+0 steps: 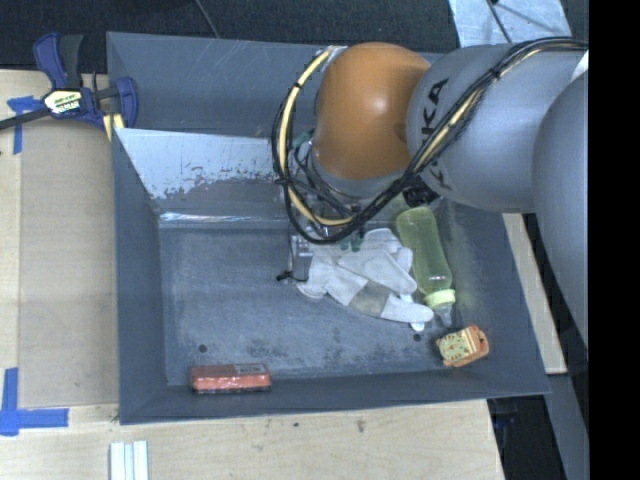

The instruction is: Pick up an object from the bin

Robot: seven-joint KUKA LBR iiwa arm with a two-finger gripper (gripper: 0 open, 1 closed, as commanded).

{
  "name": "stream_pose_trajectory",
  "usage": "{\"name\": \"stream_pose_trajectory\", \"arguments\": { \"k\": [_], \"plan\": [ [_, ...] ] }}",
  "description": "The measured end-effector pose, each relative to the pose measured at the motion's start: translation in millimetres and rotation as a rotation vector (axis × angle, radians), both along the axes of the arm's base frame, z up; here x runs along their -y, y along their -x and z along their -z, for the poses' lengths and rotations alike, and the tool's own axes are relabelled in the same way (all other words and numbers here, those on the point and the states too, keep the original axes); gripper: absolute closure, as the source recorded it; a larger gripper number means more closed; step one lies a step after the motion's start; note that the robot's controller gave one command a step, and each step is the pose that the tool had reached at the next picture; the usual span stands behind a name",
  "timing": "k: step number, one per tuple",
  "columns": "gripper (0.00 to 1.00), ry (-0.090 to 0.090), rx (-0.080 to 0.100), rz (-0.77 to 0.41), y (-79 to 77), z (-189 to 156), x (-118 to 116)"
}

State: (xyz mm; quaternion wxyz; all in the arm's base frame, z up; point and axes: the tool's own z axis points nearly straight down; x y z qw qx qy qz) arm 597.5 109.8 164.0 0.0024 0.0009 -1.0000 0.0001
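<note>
1. We see the pincer point(300, 268) low near mid-frame, at the left edge of a crumpled white cloth point(372, 268); we cannot tell whether it is wide or narrow.
2. A green bottle point(428, 253) lies against the cloth's right side.
3. A brown bar point(231, 378) lies at the lower left of the bin point(140, 298).

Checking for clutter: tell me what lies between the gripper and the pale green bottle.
In the camera view, a crumpled white cloth fills the stretch between the gripper and the green bottle near the bin's right wall.
</note>
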Motion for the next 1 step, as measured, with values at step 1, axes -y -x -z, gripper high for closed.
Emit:
{"name": "stream_pose_trajectory", "arguments": {
  "k": [1],
  "plan": [
    [0.0, -0.001, 0.008, 0.002, -1.5, -5.1, 0.3]
  ]
}}
